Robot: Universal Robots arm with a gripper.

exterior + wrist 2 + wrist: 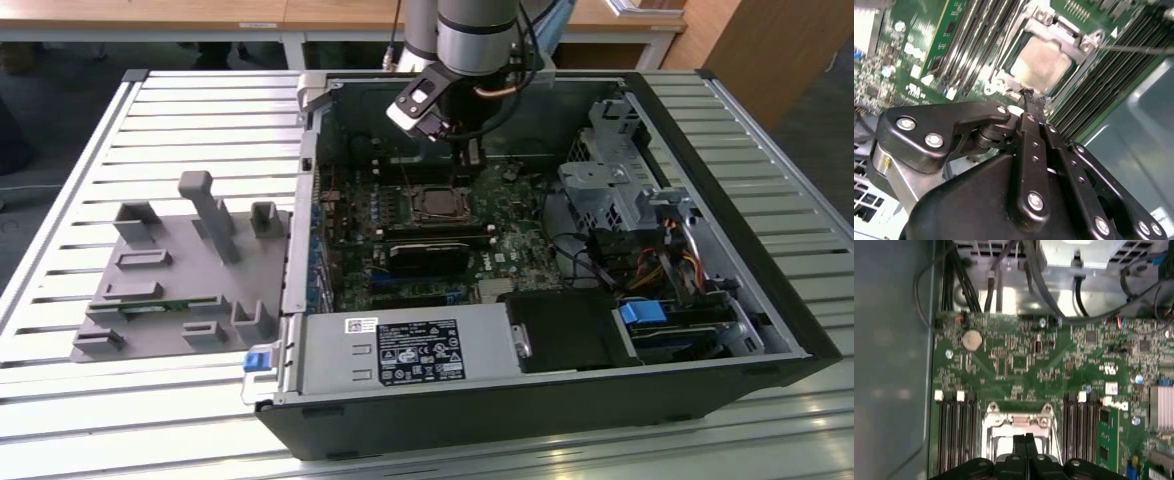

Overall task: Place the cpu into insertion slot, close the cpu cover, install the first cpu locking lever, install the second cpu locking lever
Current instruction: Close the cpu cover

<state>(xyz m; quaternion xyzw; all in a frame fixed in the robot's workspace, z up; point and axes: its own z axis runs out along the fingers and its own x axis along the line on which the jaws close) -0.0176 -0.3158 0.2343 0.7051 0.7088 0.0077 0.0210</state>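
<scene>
So, the arm is down inside the open PC case (747,330), which sits toward the bench's (200,100) far edge, and the gripper (1030,97) hangs right over the motherboard (1019,365). The cpu (1044,62) is already sitting flat in the insertion slot (437,203), about mid-board, between the two banks of memory slots (956,425).

The bit that matters: the socket lies just beyond and below the fingertips, tips hovering at its near edge rather than over the chip's middle. The cpu cover (1076,44) looks folded down around the chip, silvery frame framing the tan-grey top. A thin locking lever (1134,48) wire sticks out from the socket's corner across the memory slots, so I'd guess it isn't latched.

Jaws are clenched together, pads meeting, and I can't see anything pinched between them. Whether the tips actually touch the frame, can't tell. A grey fixture (174,280) sits apart, near the bench's edge at the exterior view's left.
</scene>
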